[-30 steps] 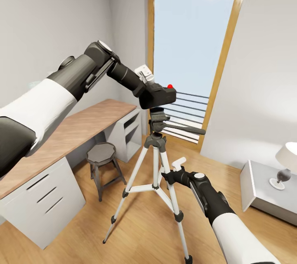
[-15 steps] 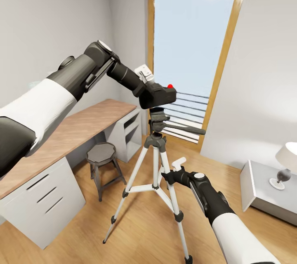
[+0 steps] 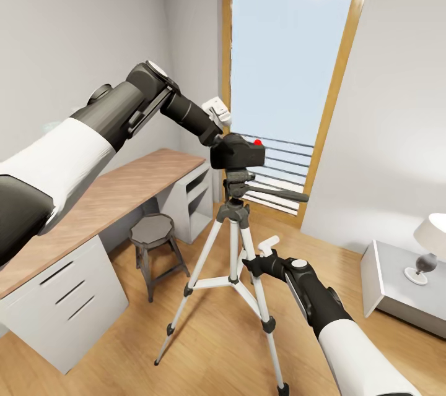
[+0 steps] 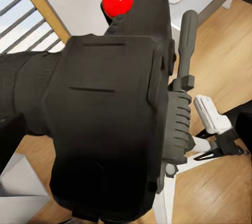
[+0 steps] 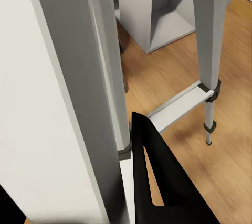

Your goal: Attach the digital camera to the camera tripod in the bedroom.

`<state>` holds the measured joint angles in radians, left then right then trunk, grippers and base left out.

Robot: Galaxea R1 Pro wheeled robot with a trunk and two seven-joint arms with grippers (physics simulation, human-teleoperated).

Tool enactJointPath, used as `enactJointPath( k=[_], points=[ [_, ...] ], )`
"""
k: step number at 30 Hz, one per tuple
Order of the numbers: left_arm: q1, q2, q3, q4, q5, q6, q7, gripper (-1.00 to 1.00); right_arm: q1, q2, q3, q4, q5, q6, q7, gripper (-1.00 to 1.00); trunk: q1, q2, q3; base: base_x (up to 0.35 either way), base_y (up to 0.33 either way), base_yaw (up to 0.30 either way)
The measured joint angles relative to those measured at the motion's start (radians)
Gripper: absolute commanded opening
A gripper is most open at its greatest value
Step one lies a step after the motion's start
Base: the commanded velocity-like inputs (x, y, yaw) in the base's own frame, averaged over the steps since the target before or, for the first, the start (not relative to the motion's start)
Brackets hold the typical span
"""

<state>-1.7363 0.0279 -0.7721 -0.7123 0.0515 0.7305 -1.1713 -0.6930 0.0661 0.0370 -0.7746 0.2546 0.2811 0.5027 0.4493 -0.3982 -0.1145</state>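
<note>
Seating status: the digital camera (image 3: pixel 238 151) sits directly on the dark head of the camera tripod (image 3: pixel 234 241), level, red dot uppermost; no gap shows between them in the head view.
Camera location: far centre of the bedroom, in front of the tall wood-framed window (image 3: pixel 291 74), atop the tripod, right of the desk (image 3: pixel 118 189).
Left end effector (image 3: pixel 218 136): at the camera's near-left face, with the wrist pressed up to it. In the left wrist view the black fingers show on either side of the camera body (image 4: pixel 110 114), so I can tell they are spread and do not pinch it.
Right end effector (image 3: pixel 259 260): low down, against a right-hand tripod leg. A white part of the wrist rises beside the leg. The right wrist view puts the leg (image 5: pixel 79 93) hard against a black finger (image 5: pixel 157 177), which suggests a steadying pinch, but the closure is not plainly shown; cannot tell.
Surroundings: a grey stool (image 3: pixel 153 241) stands near the desk, left of the tripod; a lamp (image 3: pixel 427 247) rests on a side table (image 3: pixel 384 288) at far right.
Done, by judgement: camera carried to the tripod and apparently set on its mount.
Remaining, by judgement: confirm the attachment holds, withdraw both arms without disturbing the stand.
Risk: a sideways pull on withdrawal could tilt the head or shift the legs.
</note>
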Motion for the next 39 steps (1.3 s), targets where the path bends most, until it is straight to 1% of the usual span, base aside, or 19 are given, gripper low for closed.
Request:
enactJointPath(
  k=[24,27,29,32,33,35,36,38,39],
  points=[
    [0.0,0.001,0.0,0.001,-0.002,0.002,0.006,1.0,0.0,0.0,0.0,0.0,0.001,0.0,0.001,-1.0,0.0,0.0,0.0,0.0,0.0,0.0],
    [0.0,0.002,0.006,0.0,-0.001,0.003,0.01,1.0,0.0,0.0,0.0,0.0,0.001,0.0,0.001,-1.0,0.0,0.0,0.0,0.0,0.0,0.0],
    [0.0,0.004,0.02,-0.002,0.0,0.004,0.023,1.0,0.0,0.0,0.0,0.0,0.0,0.0,0.001,-1.0,0.0,0.0,0.0,0.0,0.0,0.0],
    [0.0,0.007,0.078,-0.001,0.001,0.007,0.056,1.0,0.0,-0.001,-0.001,0.0,0.0,0.0,0.001,-1.0,0.0,0.0,0.0,0.0,0.0,0.0],
    [0.0,0.009,0.125,0.001,0.002,0.009,0.074,1.0,0.0,-0.001,0.0,0.0,0.0,0.0,0.001,-1.0,0.0,0.0,0.0,0.0,0.0,0.0],
    [0.0,0.012,0.183,0.003,0.003,0.012,0.09,1.0,0.0,-0.001,0.0,0.0,0.0,0.0,0.001,-1.0,0.0,0.0,0.0,0.0,0.0,0.0],
    [0.0,0.015,0.241,0.004,0.006,0.013,0.1,1.0,0.0,-0.001,-0.001,0.0,0.0,-0.001,0.001,-1.0,0.0,0.0,0.0,0.0,0.0,0.0],
    [0.0,0.02,0.296,0.006,0.01,0.015,0.106,1.0,0.0,-0.001,-0.001,0.0,0.0,0.0,0.001,-1.0,0.0,0.0,0.0,0.0,0.0,0.0],
    [0.001,0.025,0.343,0.007,0.012,0.016,0.111,1.0,0.0,-0.001,0.0,0.0,0.0,0.0,0.001,-1.0,0.0,0.0,0.0,0.0,0.0,0.0]
  ],
)
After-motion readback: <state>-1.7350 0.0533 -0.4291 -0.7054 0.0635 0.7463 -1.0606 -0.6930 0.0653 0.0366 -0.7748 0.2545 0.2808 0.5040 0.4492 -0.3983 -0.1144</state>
